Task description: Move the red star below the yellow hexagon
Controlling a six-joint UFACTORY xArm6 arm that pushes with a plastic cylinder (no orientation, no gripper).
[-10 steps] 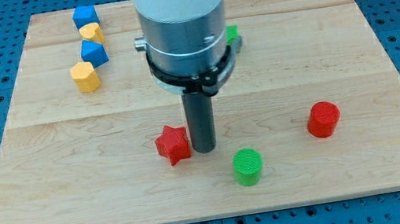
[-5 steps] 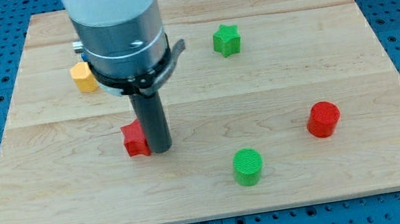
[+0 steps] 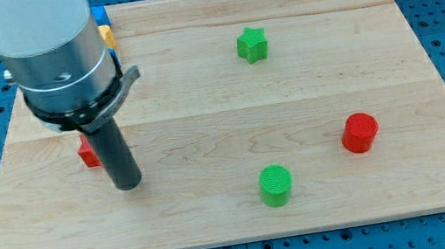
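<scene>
The red star (image 3: 87,153) lies at the board's left, mostly hidden behind my rod, with only its left part showing. My tip (image 3: 128,185) rests on the board just to the right of and slightly below the star. The yellow hexagon is hidden behind the arm's body. Only a sliver of a yellow block (image 3: 110,37) and of a blue block (image 3: 100,15) shows at the upper left beside the arm.
A green star (image 3: 252,44) sits at the upper middle. A green cylinder (image 3: 276,184) stands near the bottom middle. A red cylinder (image 3: 359,132) stands at the right. The wooden board (image 3: 353,52) lies on a blue pegboard.
My tip has swept left across the board, pushing the red star from the middle to the left part. The arm now covers the yellow and blue blocks at upper left.
</scene>
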